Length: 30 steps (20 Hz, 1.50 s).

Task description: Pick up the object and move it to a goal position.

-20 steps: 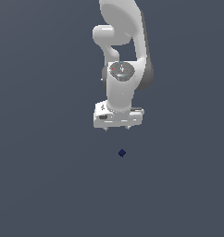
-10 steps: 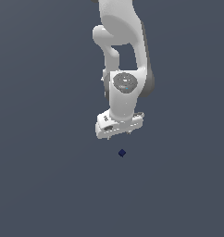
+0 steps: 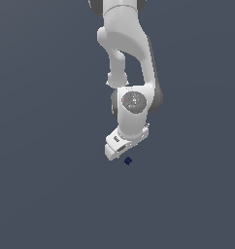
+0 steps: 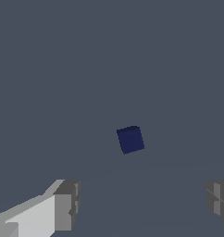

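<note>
The cube lies apart, seemingly just ahead of the wide-open, empty tool.

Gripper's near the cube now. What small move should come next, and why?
Probably ease the gripper forward and down so the cube sits between the fingers. In the wrist view the jaws stand wide apart, the cube lies free on the floor beyond the fingertips, not yet between them, so closing now would likely miss.

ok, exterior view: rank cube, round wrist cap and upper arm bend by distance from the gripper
1. Cube, right by the gripper, just below it in the exterior view.
2. Round wrist cap, above the gripper.
3. Upper arm bend, near the top.
</note>
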### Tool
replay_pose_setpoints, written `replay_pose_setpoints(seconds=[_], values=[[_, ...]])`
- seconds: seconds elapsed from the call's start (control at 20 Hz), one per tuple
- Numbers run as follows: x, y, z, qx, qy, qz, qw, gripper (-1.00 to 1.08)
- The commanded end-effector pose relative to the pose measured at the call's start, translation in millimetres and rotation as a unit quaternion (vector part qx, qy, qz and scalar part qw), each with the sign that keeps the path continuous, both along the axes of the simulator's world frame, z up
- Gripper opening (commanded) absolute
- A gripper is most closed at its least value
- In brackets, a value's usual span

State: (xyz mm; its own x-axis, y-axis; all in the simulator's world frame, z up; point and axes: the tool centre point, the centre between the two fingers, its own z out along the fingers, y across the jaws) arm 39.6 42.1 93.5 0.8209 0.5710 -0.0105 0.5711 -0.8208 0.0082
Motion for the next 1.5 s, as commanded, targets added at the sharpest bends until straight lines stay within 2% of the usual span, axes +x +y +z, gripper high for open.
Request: replay_pose_setpoints(seconds=[0.0, 0.3, 0.6, 1.05, 1.45], values=[[5, 3, -8, 0.001, 0.000, 0.034, 0.9994, 1.00], [13, 7, -21, 0.004, -0.001, 0.092, 0.9958, 1.00], [18, 9, -29, 0.006, -0.001, 0.123, 0.9924, 1.00], [18, 10, -36, 0.006, -0.001, 0.126, 0.9920, 1.00], [17, 10, -73, 0.006, -0.001, 0.128, 0.9917, 1.00]])
